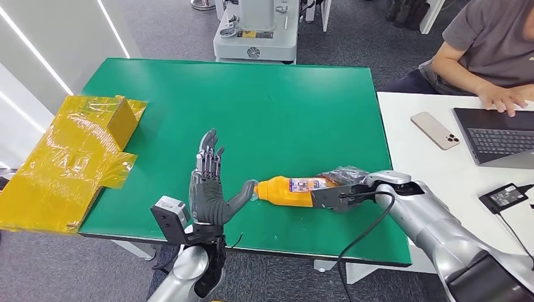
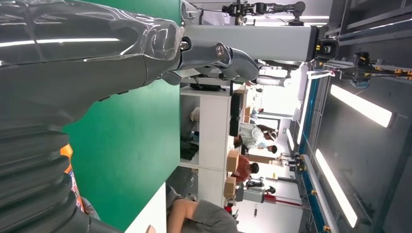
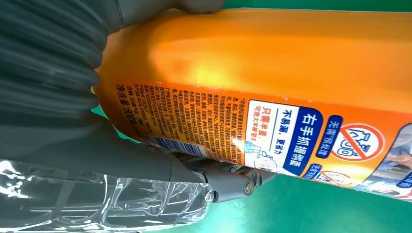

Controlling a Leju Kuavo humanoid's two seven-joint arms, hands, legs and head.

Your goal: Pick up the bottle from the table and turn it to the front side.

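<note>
An orange plastic bottle with a printed label was held at its base by the right hand (lying on its side, over the green table). The left hand was held open, fingers extended, its thumb touching the bottle's cap end.

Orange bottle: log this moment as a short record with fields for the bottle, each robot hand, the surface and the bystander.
bottle: orange bottle lying on its side, cap end toward the left robot hand
right robot hand: right robot hand grips the bottle's base end; label text shows in the right wrist view
left robot hand: left robot hand open, fingers spread, thumb at the bottle's cap end
surface: green table
beside table: yellow box on the left
bystander: person at a laptop, white desk
</note>
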